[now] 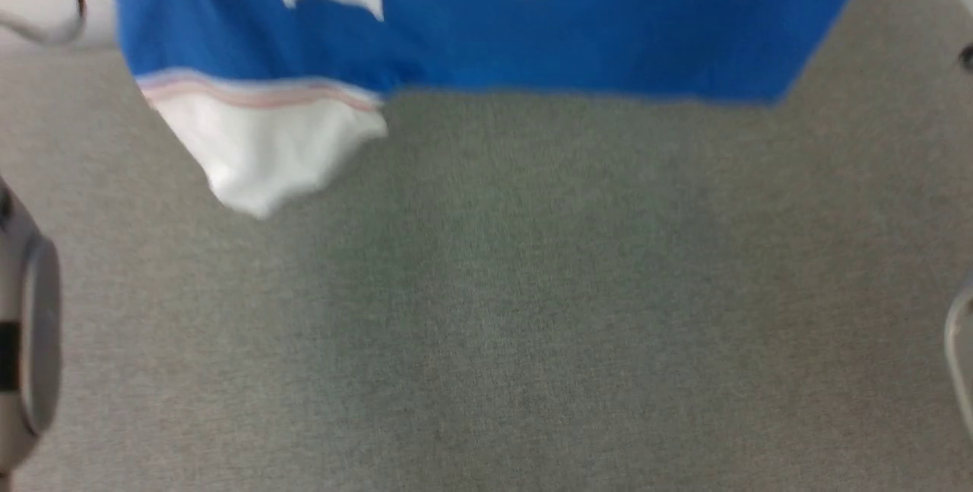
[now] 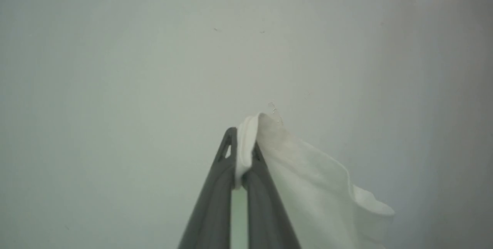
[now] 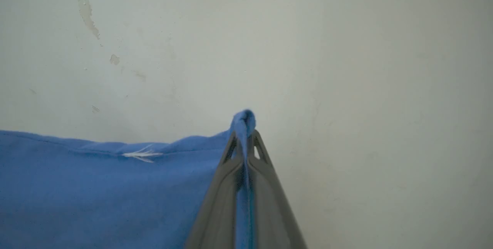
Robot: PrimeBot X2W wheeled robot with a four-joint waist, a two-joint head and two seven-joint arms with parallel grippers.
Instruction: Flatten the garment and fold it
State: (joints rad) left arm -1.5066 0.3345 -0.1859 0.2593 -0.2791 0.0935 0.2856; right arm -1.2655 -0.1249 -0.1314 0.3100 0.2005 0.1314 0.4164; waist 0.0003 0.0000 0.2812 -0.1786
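garment (image 1: 532, 43) hangs near the table's (image 1: 486, 309) far edge, my left claw (image 2: 242, 156) pinching its white sleeve (image 2: 308, 179), my right claw (image 3: 243, 141) its blue edge; i'd hold it taut, lowering evenly.

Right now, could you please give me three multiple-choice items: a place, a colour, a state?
1. Where is the garment in the head view? A) top, above the grey surface B) bottom C) lower right corner
2. The left gripper pinches which colour? A) red B) white C) blue
3. The right gripper is? A) wide open B) shut empty C) shut on the garment
A, blue cloth spans the top edge; B, white fabric in its grip; C, a blue fold clamped.
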